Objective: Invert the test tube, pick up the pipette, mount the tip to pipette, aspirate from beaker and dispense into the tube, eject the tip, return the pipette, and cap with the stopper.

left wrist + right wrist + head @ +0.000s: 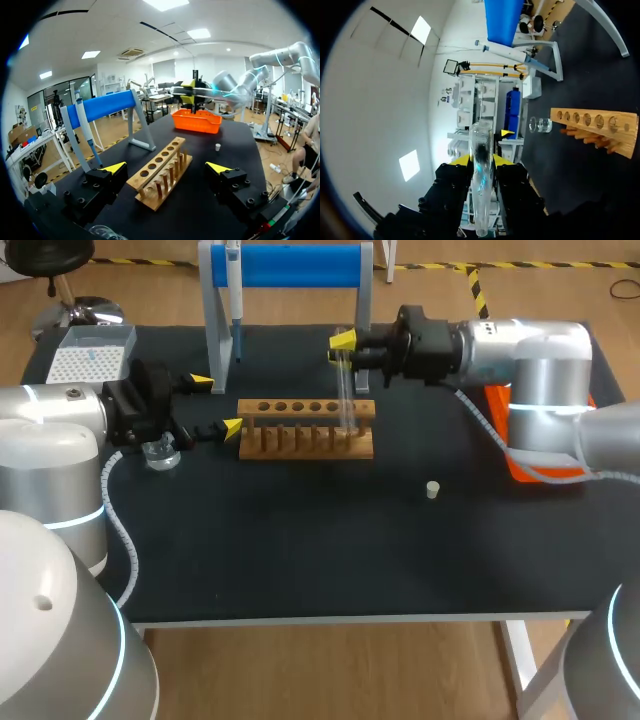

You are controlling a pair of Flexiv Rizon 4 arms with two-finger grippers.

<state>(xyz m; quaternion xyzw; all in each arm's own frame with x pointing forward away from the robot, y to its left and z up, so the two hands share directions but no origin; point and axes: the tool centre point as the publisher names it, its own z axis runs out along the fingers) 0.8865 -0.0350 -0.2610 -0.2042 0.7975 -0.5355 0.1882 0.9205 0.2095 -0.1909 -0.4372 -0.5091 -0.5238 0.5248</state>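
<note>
1. The right pincer point(343, 343) is clamped on the test tube point(345, 390). Its 2 yellow tips press the glass from both sides near one end. In the right wrist view, the tube point(481, 180) runs lengthwise between the fingers.
2. The tube is held roughly level, high above the table. Neither end has entered a hole.
3. This looks like step 1, inverting the tube. The next move likely calls for turning the tube, still held in the air.
4. The left pincer point(217, 405) stands open at the rack's left end, holding nothing. The beaker point(160, 453) sits just beside it.
5. The pipette point(234, 300) hangs on its stand behind the rack. The stopper point(432, 489) lies well apart on the table.
</note>
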